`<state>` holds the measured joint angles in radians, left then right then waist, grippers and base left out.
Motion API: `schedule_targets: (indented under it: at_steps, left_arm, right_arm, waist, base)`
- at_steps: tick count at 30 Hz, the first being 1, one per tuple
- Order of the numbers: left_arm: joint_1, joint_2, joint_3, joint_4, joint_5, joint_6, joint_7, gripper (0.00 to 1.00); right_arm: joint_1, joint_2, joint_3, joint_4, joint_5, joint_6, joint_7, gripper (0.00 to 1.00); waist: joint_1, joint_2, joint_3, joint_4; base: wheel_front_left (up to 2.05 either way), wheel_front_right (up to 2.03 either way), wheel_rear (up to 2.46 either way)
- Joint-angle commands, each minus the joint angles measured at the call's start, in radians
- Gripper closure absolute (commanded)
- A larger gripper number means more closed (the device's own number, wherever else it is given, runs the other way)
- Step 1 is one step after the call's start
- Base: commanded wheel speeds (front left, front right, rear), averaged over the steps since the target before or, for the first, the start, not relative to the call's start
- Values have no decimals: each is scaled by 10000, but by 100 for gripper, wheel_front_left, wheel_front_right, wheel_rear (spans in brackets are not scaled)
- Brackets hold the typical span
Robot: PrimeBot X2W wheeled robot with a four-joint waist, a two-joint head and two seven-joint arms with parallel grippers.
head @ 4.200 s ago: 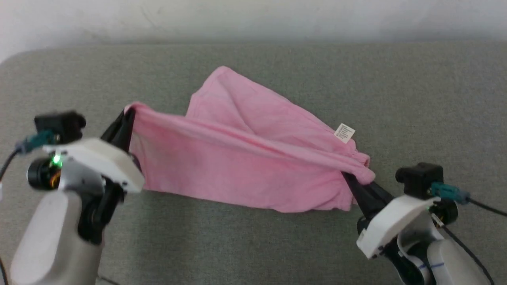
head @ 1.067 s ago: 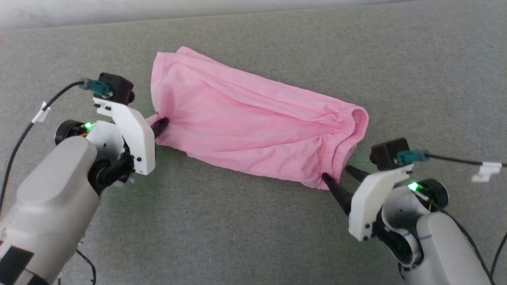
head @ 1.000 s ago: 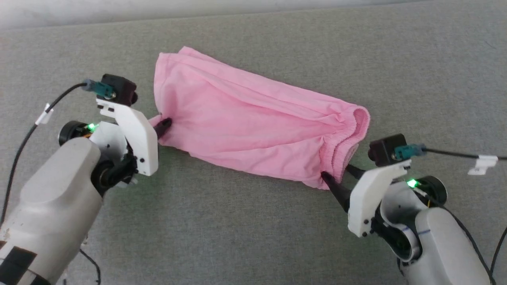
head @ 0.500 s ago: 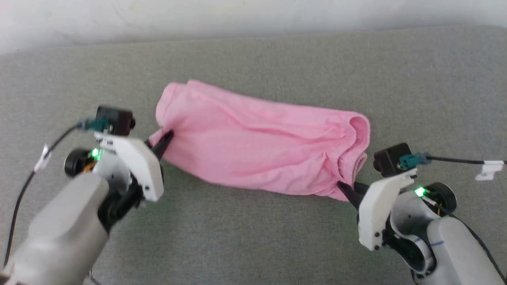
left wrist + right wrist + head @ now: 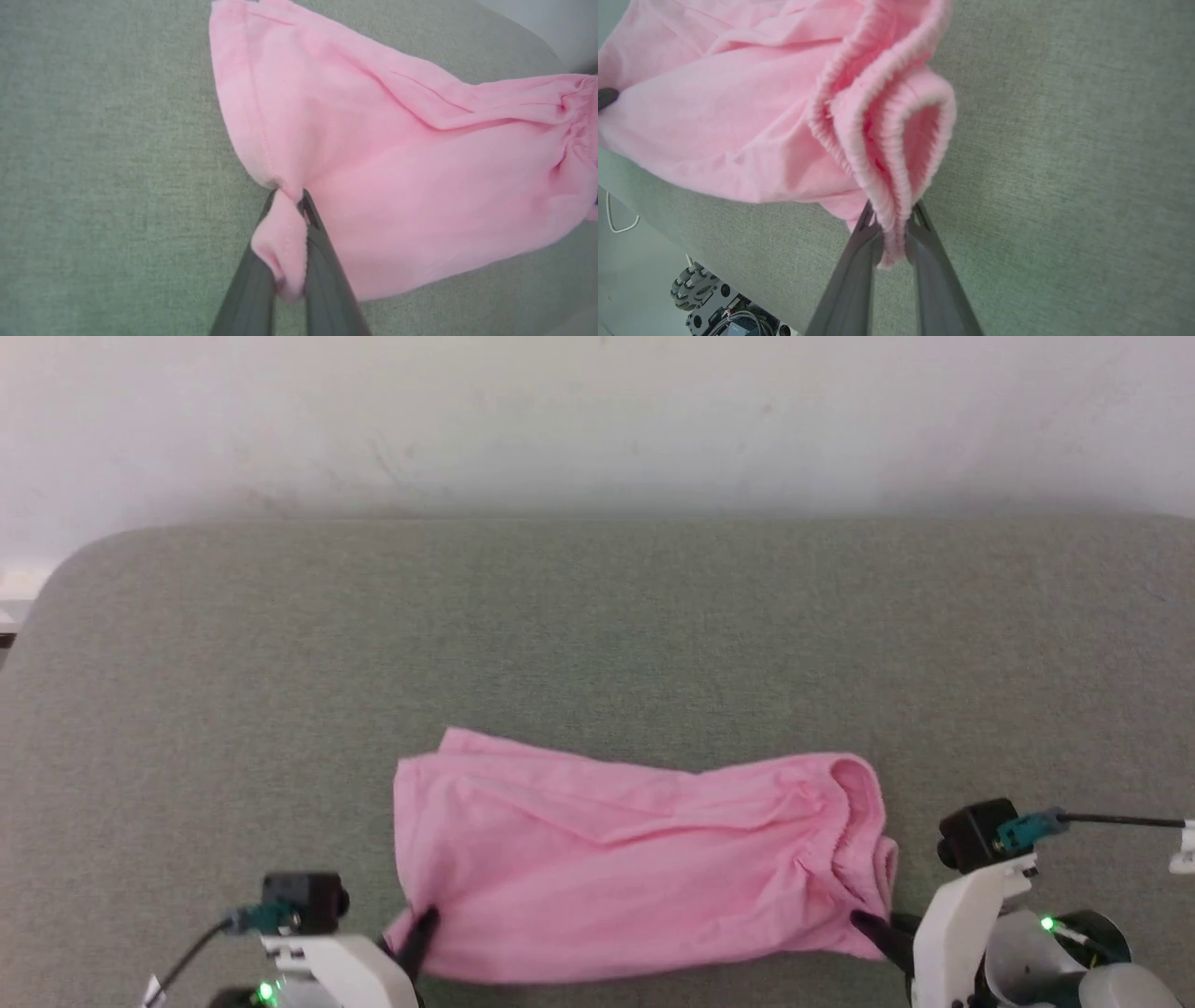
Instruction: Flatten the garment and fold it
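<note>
I hold the garment (image 5: 635, 859) at both of its near corners. My left gripper (image 5: 287, 205) is closed on a small bunch of the hem at the leg end, and the pink cloth is pressed between its two fingers (image 5: 327, 280). My right gripper (image 5: 892, 219) is closed on the waistband (image 5: 899, 182), where several gathered layers are pinched together.

The shorts lie across the grey-green padded surface (image 5: 597, 616), close to its near edge, with the leg end on my left and the waist on my right. They are not yet flat. A long crease runs across the upper layer, and the waistband stands up in loops beside my right gripper.

I judge that I am straightening the shorts, already folded in half with one leg over the other. The next move, I think, calls for an even pull of both arms apart, low over the surface, so that the crease goes out. With too much force the thin knit may slip out of my grip.
</note>
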<state>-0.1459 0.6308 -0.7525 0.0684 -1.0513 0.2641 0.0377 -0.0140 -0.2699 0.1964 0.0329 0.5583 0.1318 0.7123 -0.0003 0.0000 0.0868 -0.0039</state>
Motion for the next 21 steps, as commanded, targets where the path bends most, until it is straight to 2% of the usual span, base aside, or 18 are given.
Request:
schedule_targets:
  at_steps: [1,2,3,4,5,10,15,19,21]
  left_arm:
    - [107,-20,-14,-23,-38,66,-51,100]
    - [432,-262,-34,0,-255,103,-155,100]
    - [506,-396,24,102,-316,123,-314,100]
    - [529,-478,18,225,-285,119,-432,66]
    - [544,-607,48,338,-346,85,-524,0]
    - [445,-978,584,769,-330,281,-1508,0]
    - [348,-1003,1058,721,66,354,-2534,0]
    - [284,-995,1655,515,954,387,-2947,0]
    - [274,-1103,2249,250,1716,431,-2982,0]
  right_arm:
    - [81,-22,-67,28,-58,-11,-24,100]
    - [224,32,-137,208,-147,-11,-30,100]
    - [269,28,-126,287,-237,-11,-103,71]
    - [323,63,-87,347,-262,-11,-171,0]
    - [369,130,-65,352,-231,-11,-314,0]
    - [819,562,-301,-34,-481,-11,-1525,0]
    - [1268,1071,-739,-659,-1204,-11,-2275,0]
    - [1569,1401,-1234,-1290,-1764,-11,-2281,0]
    - [1589,1448,-1484,-1485,-1952,-11,-2083,0]
  waist:
    - [3,0,-201,196]
    - [3,0,-187,174]
    - [3,0,-186,171]
    - [3,0,-175,155]
    - [3,0,-175,150]
    - [3,0,-281,114]
    - [3,0,-413,156]
    - [3,0,-517,273]
    - [3,0,-521,354]
  base:
    - [0,0,0]
    - [0,0,0]
    - [0,0,0]
    - [0,0,0]
    - [0,0,0]
    - [0,0,0]
    - [0,0,0]
    - [0,0,0]
    - [0,0,0]
